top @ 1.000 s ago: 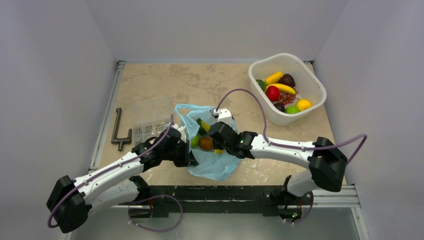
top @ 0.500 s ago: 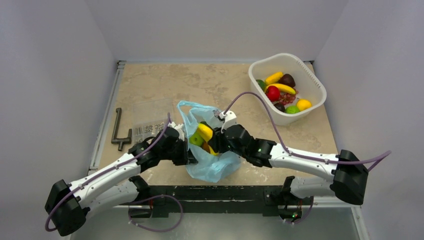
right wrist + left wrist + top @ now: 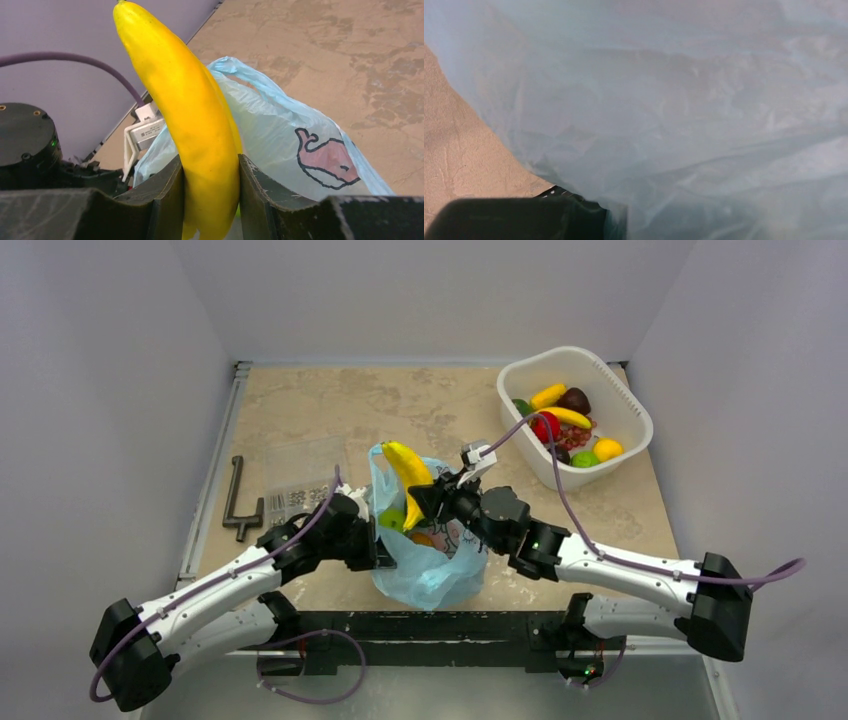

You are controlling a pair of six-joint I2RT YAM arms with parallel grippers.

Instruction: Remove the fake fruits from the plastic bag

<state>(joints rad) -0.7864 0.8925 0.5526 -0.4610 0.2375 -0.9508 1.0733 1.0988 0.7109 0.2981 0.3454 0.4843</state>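
1. The right gripper (image 3: 425, 502) (image 3: 210, 170) pinches a yellow banana (image 3: 408, 468) (image 3: 190, 110) near its lower end, one finger on each side.
2. The banana stands almost upright, its tip above the mouth of the plastic bag (image 3: 430, 575) (image 3: 280, 130) and its lower end just over the opening.
3. The left gripper (image 3: 375, 545) has its jaws pressed together on the bag's left edge; in the left wrist view the pale film (image 3: 674, 125) fills nearly everything.
4. A green fruit (image 3: 393, 518) and an orange fruit (image 3: 422, 538) lie inside the bag's mouth.
5. The bag carries a pink whale print (image 3: 327, 160) outlined in dark, with no lettering in view.
6. The white basket (image 3: 620, 400) at far right holds more fruits.
7. The clear box (image 3: 300, 475) lies left of the bag; its markings are too small to read.
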